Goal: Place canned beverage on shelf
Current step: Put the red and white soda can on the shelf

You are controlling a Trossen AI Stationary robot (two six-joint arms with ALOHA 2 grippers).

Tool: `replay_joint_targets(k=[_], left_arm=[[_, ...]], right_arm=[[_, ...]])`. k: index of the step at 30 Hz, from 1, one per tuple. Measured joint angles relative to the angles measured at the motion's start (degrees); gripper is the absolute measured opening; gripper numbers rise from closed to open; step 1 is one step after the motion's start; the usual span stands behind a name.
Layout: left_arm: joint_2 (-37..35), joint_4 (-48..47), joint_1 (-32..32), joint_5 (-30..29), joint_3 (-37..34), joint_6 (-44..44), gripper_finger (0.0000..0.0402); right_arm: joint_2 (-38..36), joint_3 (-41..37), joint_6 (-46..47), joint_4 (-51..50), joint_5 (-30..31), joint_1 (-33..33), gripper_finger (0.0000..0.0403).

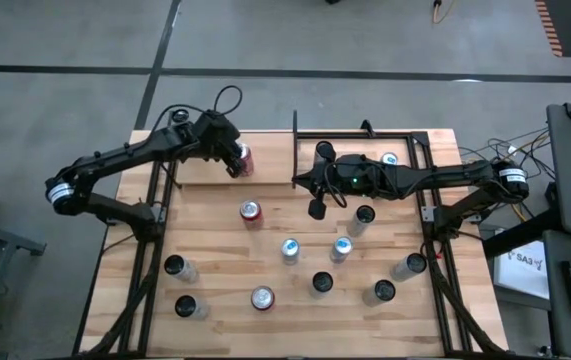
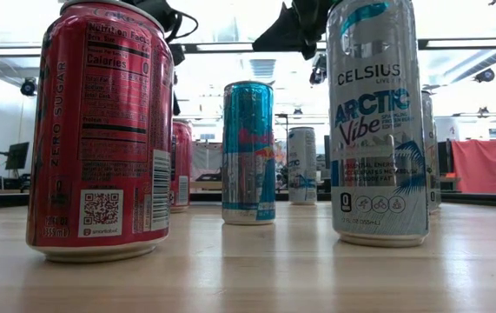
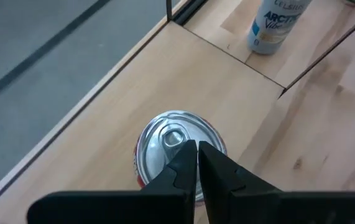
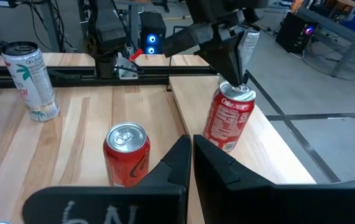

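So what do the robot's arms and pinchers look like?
Both arms are dark, nearly black, built from slim jointed tubes with a white band near each base. The left gripper and right gripper end in two pointed black fingers. A black cable loops above the left wrist, and a small green light glows on the right arm.

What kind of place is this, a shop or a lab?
Probably a robotics lab or workshop: two robot arms over a wooden table of drink cans, bare concrete floor, and computer gear behind.
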Motion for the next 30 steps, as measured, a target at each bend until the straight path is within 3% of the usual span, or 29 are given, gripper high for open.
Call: replay_joint_targets(k=[11,18,24,30], left_arm=[[-0.3,-0.1,0.1,-1.1,0.0,11.8,0.0000],[-0.4,-0.6,0.2,-4.4,0.0,13.0,0.0000],[-0.8,-2.5,0.3,-6.7,-0.1,14.8,0.0000],[-0.8,-2.6,0.3,-6.7,-0.2,17.3,0.0000]], right_arm=[[0.0,0.0,2.4,6.7,0.0,0.0,0.0009],[5.3,0.9,1.8,21.0,-0.1,-0.4,0.0009],[13.7,8.7,1.8,19.1,-0.1,-2.4,0.0009],[22.6,20.9,1.6,8.5,-0.1,-5.0,0.0009]])
